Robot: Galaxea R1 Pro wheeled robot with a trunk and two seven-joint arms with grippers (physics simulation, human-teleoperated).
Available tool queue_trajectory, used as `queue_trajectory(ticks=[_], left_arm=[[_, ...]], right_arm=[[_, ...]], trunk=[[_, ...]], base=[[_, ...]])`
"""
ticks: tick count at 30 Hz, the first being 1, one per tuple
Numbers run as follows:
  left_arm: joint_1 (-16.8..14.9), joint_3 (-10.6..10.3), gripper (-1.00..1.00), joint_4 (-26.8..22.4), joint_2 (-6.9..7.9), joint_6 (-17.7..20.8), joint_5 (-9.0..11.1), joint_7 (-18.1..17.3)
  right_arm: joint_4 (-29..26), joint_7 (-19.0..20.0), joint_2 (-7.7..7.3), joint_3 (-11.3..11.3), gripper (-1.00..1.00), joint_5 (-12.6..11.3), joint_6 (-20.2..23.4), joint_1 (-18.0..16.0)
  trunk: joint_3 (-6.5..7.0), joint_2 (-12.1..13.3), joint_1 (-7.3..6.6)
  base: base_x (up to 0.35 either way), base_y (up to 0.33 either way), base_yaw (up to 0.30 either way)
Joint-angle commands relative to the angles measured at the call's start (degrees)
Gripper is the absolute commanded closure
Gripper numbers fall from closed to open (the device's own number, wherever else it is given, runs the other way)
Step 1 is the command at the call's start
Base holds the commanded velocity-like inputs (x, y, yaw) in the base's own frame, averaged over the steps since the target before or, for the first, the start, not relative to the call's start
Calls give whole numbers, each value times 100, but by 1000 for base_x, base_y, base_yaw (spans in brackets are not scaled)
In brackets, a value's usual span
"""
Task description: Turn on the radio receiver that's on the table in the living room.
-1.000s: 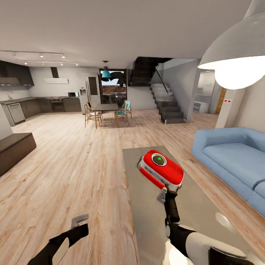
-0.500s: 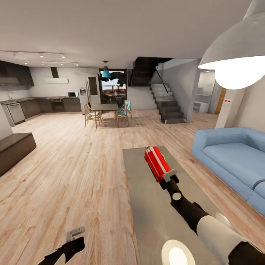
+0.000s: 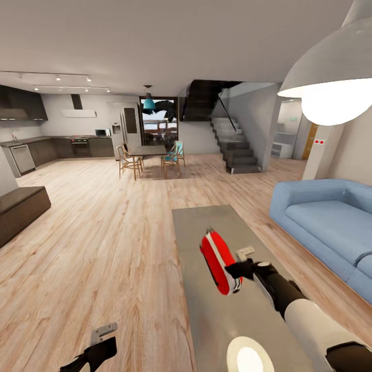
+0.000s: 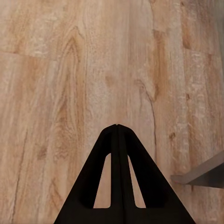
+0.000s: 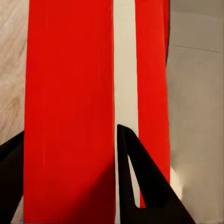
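Note:
The radio receiver (image 3: 217,261) is a slim red box with white trim, held edge-on and tilted just above the grey glossy table (image 3: 206,222); its dial face is turned away. My right gripper (image 3: 235,273) is shut on it from the right side. In the right wrist view the red body and white trim of the radio receiver (image 5: 70,112) sit between the black fingers (image 5: 135,186). My left gripper (image 3: 103,329) hangs low over the wood floor left of the table, and the left wrist view shows the left gripper (image 4: 116,129) shut with nothing in it.
A blue sofa (image 3: 330,222) runs along the table's right side. A white dome lamp (image 3: 330,77) hangs at upper right. A dark bench (image 3: 20,206) stands at the left. Farther back are a dining table with chairs (image 3: 150,152), stairs (image 3: 237,150) and the kitchen (image 3: 51,147).
The right arm has turned the radio from dial-up to edge-on and brought it lower and nearer over the table. The left gripper has sunk slightly.

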Motion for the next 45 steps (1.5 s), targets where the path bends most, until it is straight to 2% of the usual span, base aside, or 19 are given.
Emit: queue_trajectory(ticks=[1,4,7,10,12,14,34,38,40,45], left_arm=[[-5,9,100,10,-5,-15,25,-27],[-5,13,100,11,-22,-17,27,-26],[-5,14,100,12,-18,-17,25,-25],[-5,15,100,12,-3,-18,20,-24],[-4,15,100,12,-6,-18,19,-24],[-5,15,100,12,-13,-18,19,-24],[-5,57,100,154,11,-34,27,-21],[-5,62,100,182,-10,-16,35,-19],[-5,60,100,185,-5,-1,35,-17],[-5,78,100,184,19,13,47,-18]], right_arm=[[-24,59,-24,-31,100,-37,125,-7],[-26,132,-62,-94,100,-41,524,-7],[-53,154,-67,-118,100,-60,1193,-7],[-145,162,-74,-136,100,-71,2097,-7],[-172,150,-73,-130,100,-63,2413,-7],[-178,121,-54,-100,100,-36,2553,-7],[-110,140,-26,-82,100,-86,2596,32],[190,271,-26,-83,100,-99,2574,38],[332,351,-31,-83,100,-98,2483,42],[697,443,-35,-83,100,-101,1888,44]], trunk=[[-6,-5,0],[-6,-5,0],[-6,-5,0],[-6,-5,0],[-6,-5,0],[-6,-5,0],[-6,-5,0],[-6,-5,0],[-6,-5,0],[-6,-5,0]], base=[[0,0,0],[0,0,0],[0,0,0],[0,0,0],[0,0,0],[0,0,0],[0,0,0],[0,0,0],[0,0,0],[0,0,0]])
